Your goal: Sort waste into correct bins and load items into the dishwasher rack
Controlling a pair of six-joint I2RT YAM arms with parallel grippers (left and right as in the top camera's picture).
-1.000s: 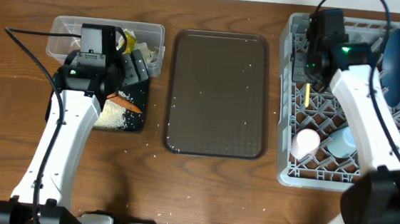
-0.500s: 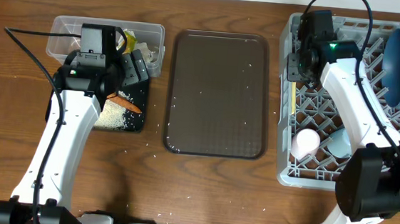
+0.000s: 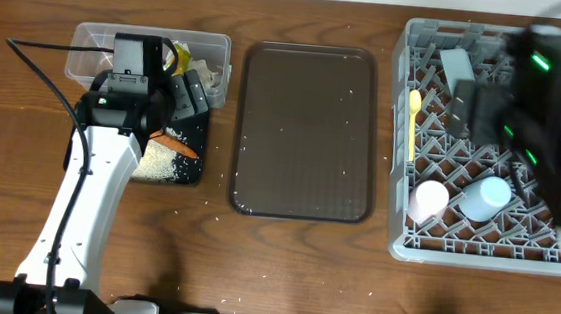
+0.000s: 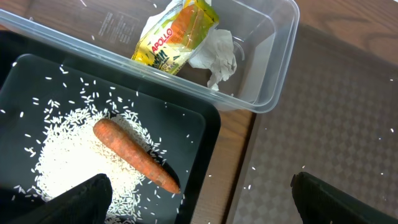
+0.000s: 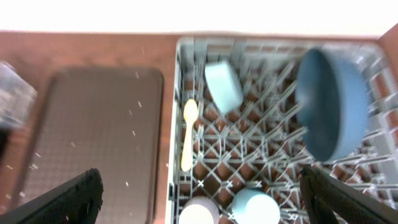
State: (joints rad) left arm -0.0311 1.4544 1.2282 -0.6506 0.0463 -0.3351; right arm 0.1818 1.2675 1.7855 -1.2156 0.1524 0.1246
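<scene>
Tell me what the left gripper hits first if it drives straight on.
Probably the black tray, at its rim beside the carrot. Depth is unclear; the left gripper might land on the table just past it.

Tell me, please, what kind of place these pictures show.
Probably a robotics test bench staged as a dish-clearing station, not a real kitchen. A grey dishwasher rack holding cups and bowls stands on a plain wooden table, along with a brown serving tray and two small bins with sorted waste.
</scene>
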